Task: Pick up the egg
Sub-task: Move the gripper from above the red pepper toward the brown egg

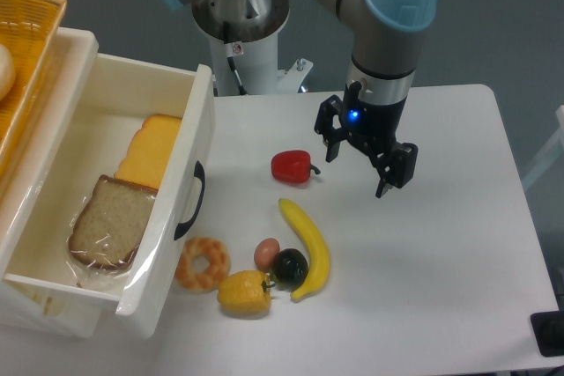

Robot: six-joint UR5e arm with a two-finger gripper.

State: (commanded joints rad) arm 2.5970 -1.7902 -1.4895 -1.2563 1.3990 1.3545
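Camera view from the end facing me: end effector (359, 171) hangs above the white desk (441, 244) with fingers spread wide, holding nothing, just right of the red pepper (293, 166) and well apart from the egg (267, 253). I see the egg on the desk in the front cluster, touching the black round fruit (289, 266), between the doughnut (203, 263) and banana (307, 247), just above the yellow pepper (244, 293).

Bright even overhead light, soft shadows, sharp focus, slight glare.
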